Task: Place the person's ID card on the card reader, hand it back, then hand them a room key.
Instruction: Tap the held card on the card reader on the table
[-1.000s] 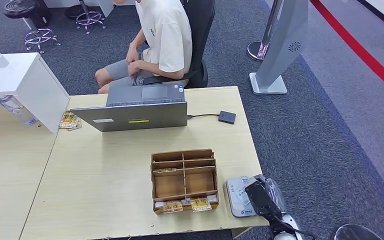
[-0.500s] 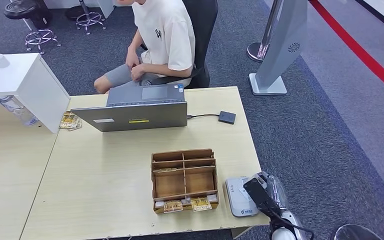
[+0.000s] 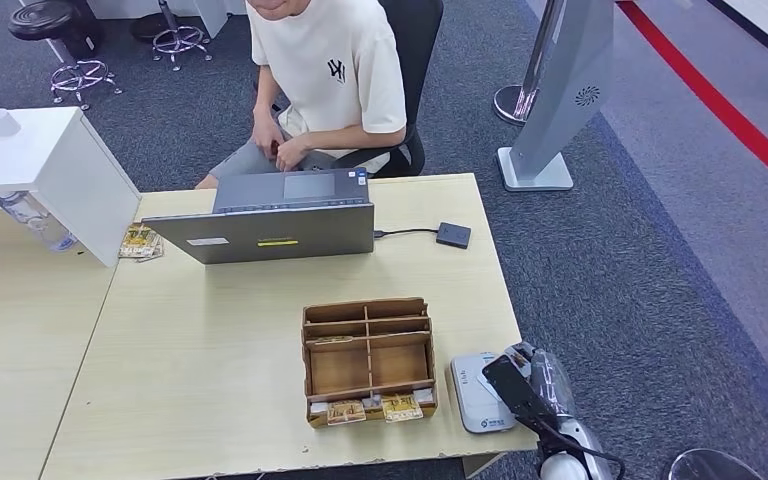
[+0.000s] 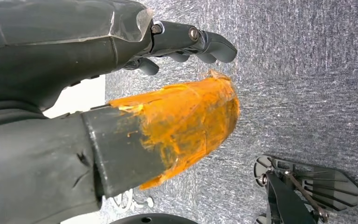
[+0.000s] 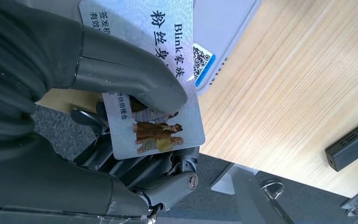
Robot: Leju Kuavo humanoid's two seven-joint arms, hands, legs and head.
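Observation:
My right hand hovers at the table's near right corner, beside the white card reader. In the right wrist view the thumb pins the ID card against the fingers beneath; the card shows printed characters and a small photo. It is held on the card reader, whose QR sticker shows past the card's edge. My left hand, its thumb wrapped in orange tape, hangs over grey carpet and holds nothing. Room key cards stand in the front slot of a wooden organiser. A person sits behind the laptop.
An open grey laptop stands at the table's far side, cabled to a small black box. A white cabinet sits at the left. A grey stand and carpet lie to the right of the table.
The person has swivelled on the chair to face the table. My right hand with the card has lowered slightly toward the card reader.

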